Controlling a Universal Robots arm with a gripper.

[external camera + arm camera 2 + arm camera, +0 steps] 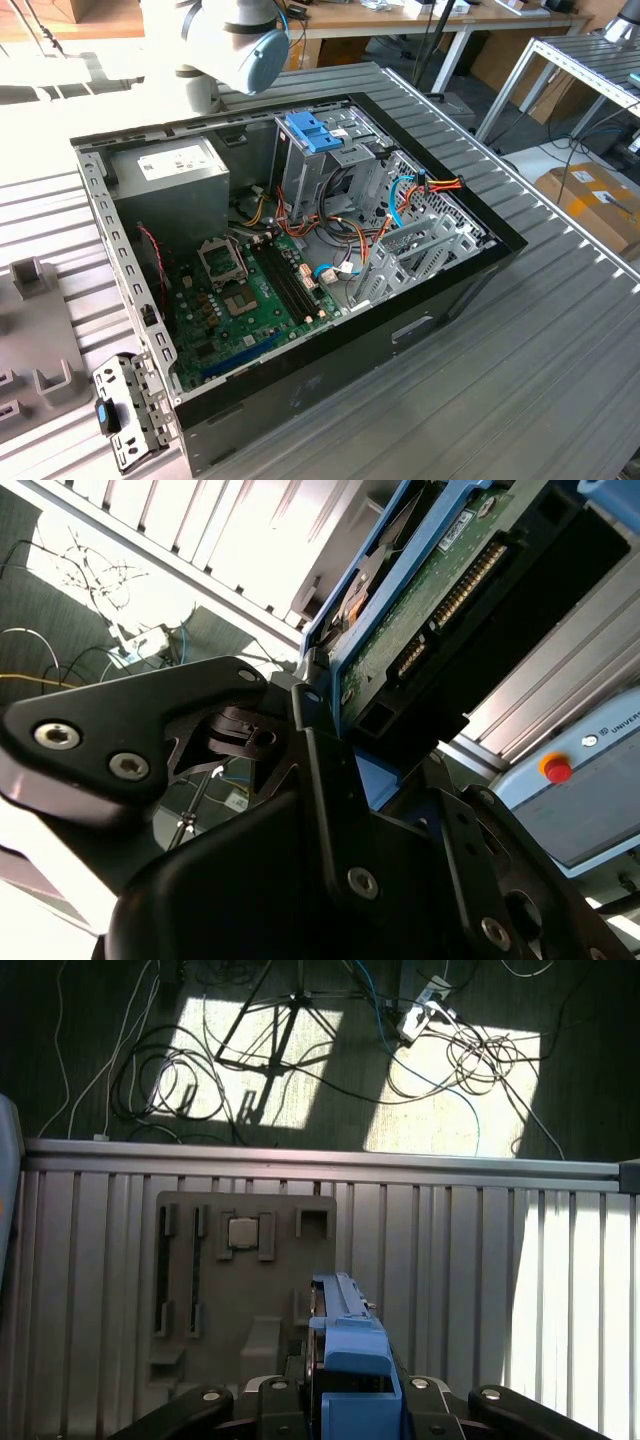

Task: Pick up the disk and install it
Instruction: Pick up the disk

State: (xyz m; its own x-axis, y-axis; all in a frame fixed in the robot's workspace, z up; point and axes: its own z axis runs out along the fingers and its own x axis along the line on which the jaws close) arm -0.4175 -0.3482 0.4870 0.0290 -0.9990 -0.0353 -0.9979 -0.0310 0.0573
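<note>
Exterior view, from its left: we see a grey moulded plastic tray (30, 330), then the open black metal computer case (350, 380). In the first wrist view our gripper (350, 1395) clamps the flat blue-railed disk (345, 1345) above that tray, long axis running straight out from the wrist.

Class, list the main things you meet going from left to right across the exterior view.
Grey fixture tray → grey power-supply box → light-blue bracket → cardboard box.
</note>
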